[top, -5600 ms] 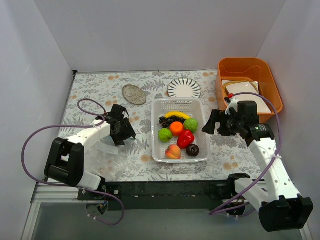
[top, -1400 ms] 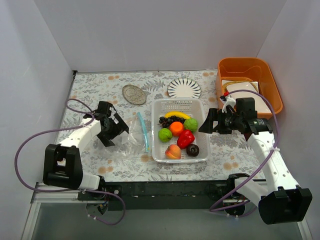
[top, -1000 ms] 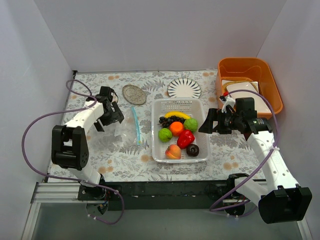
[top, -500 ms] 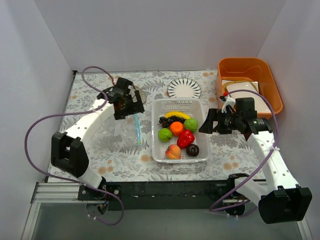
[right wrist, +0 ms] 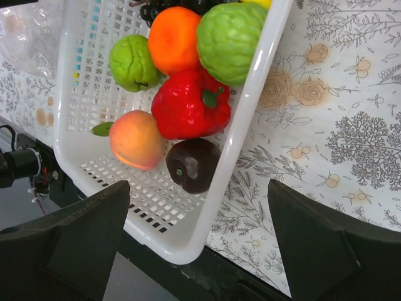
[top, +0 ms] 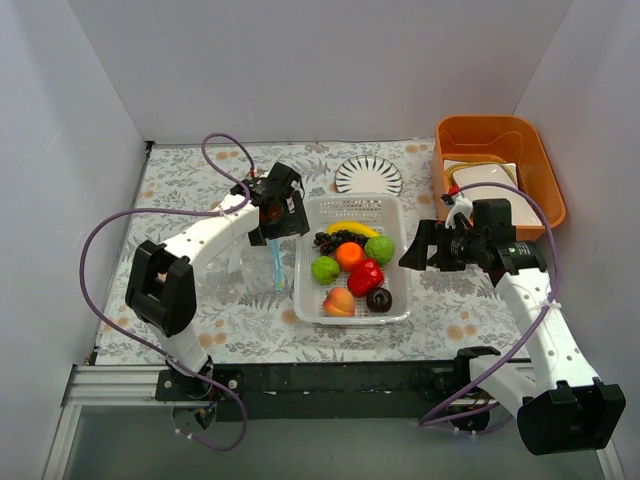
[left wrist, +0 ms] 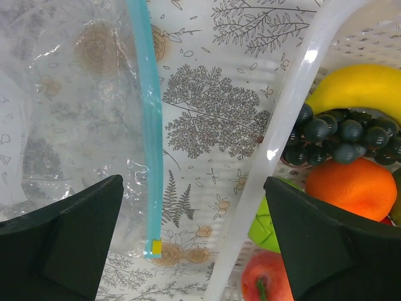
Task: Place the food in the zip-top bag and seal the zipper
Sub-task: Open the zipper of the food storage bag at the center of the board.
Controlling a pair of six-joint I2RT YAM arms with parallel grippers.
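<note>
The food lies in a white perforated basket (top: pixel 402 290): banana (top: pixel 352 228), dark grapes (top: pixel 335 239), orange (top: pixel 348 256), two green balls (top: pixel 325 269), red pepper (top: pixel 365 277), peach (top: pixel 338 301) and brown ball (top: pixel 379 299). The clear zip-top bag (top: pixel 250 262) lies flat left of the basket, with its blue-green zipper (top: pixel 277 265) toward the basket. My left gripper (top: pixel 283 222) is open and empty above the zipper (left wrist: pixel 152 138) and the basket's left rim (left wrist: pixel 294 100). My right gripper (top: pixel 418 250) is open and empty, hovering over the basket's right rim (right wrist: pixel 250 106) near the brown ball (right wrist: pixel 193 164).
An orange bin (top: pixel 530 150) with white items stands at the back right. A striped plate (top: pixel 368 177) lies behind the basket. Walls close in on the left, back and right. The table's front edge is close to the basket's near corner (right wrist: pixel 182 251).
My left gripper let go of the bag and swung right to the basket's left rim. The bag ended up nearer the basket. The basket shifted slightly left and tilted. The right arm barely moved.
</note>
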